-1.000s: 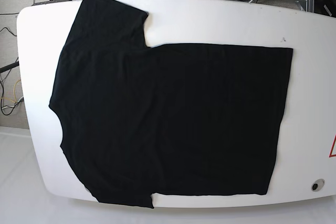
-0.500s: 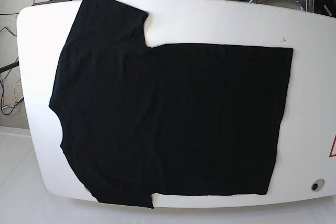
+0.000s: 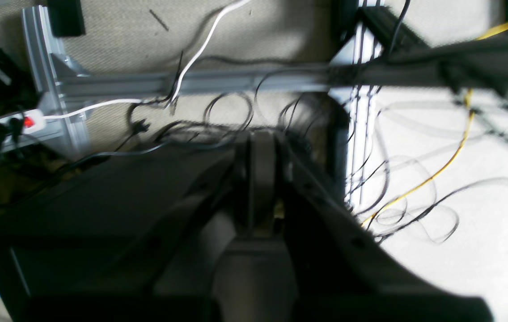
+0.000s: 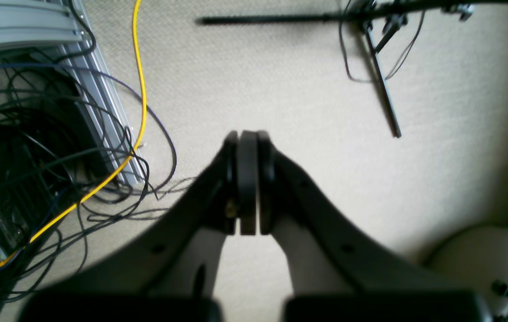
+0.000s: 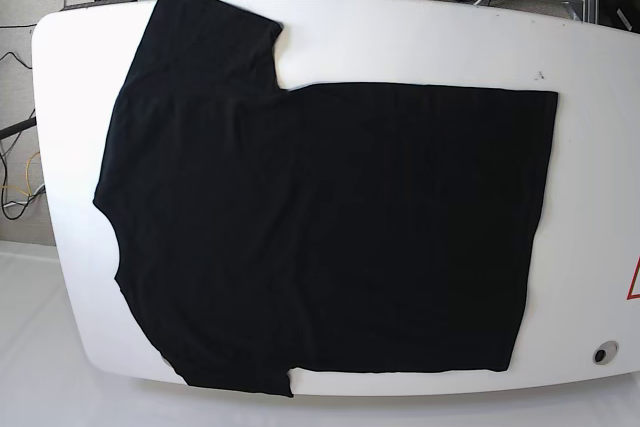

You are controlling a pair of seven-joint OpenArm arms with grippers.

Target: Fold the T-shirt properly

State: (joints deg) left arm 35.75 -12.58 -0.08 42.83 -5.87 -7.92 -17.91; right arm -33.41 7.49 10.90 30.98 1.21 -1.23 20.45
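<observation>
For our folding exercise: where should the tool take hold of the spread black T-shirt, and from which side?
Probably pinch the T-shirt at the upper sleeve's outer corner, coming from above at the table's far edge. The sleeve lies flat and sticks out, so its free edge lifts easily.

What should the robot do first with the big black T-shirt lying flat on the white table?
Probably bring one arm over the table and open its gripper above a sleeve. The large black cloth T-shirt lies spread flat on the white table, unfolded and untouched. Both the left gripper and right gripper are shut, empty, and looking at floor and cables, away from the shirt.
</observation>
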